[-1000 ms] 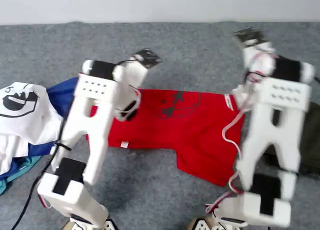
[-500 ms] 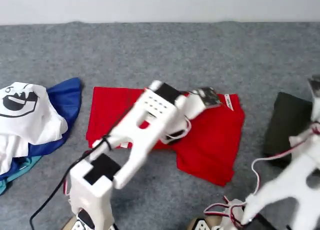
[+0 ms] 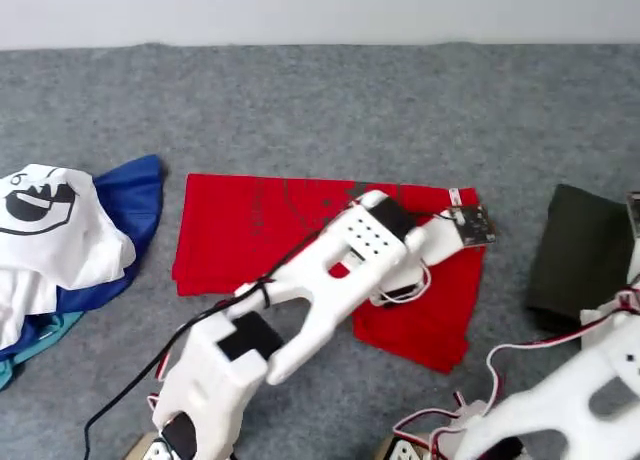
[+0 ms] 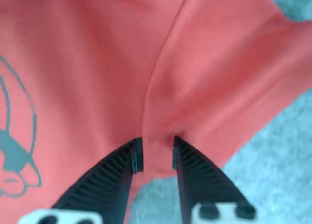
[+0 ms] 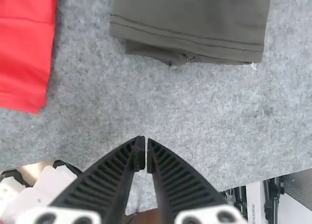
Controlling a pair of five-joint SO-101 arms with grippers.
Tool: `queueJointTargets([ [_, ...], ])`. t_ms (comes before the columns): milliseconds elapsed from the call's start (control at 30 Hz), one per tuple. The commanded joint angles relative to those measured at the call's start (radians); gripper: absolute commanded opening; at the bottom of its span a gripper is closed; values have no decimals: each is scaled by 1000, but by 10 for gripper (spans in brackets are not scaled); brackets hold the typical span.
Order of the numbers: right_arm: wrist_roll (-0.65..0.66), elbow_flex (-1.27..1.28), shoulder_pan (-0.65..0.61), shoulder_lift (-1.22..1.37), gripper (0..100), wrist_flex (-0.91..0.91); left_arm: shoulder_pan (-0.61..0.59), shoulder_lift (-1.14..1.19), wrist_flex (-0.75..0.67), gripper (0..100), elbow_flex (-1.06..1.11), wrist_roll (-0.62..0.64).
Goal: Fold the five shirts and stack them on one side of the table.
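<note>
My L gripper has swung over to red shirt, jaws still part open; R gripper has backed off, jaws together, so next fold's starting, I reckon.

The high camera sits above the arms' bases, looking down across the table toward its far edge. The left wrist camera looks along the left gripper, very close to the red shirt. The right wrist camera looks straight down past the right gripper from farther up. It shares the red shirt's edge and the dark shirt with the high view.
</note>
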Motion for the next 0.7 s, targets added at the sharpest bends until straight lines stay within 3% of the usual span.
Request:
queueJointTargets([
  [0, 5, 8, 8, -44, 9, 33, 44, 40, 58, 112, -93, 9],
  [333, 5, 17, 8, -70, 9, 33, -5, 201, 175, 100, -124, -25],
  [667, 5, 17, 8, -70, 9, 33, 23, 201, 284, 80, -433, 15],
])
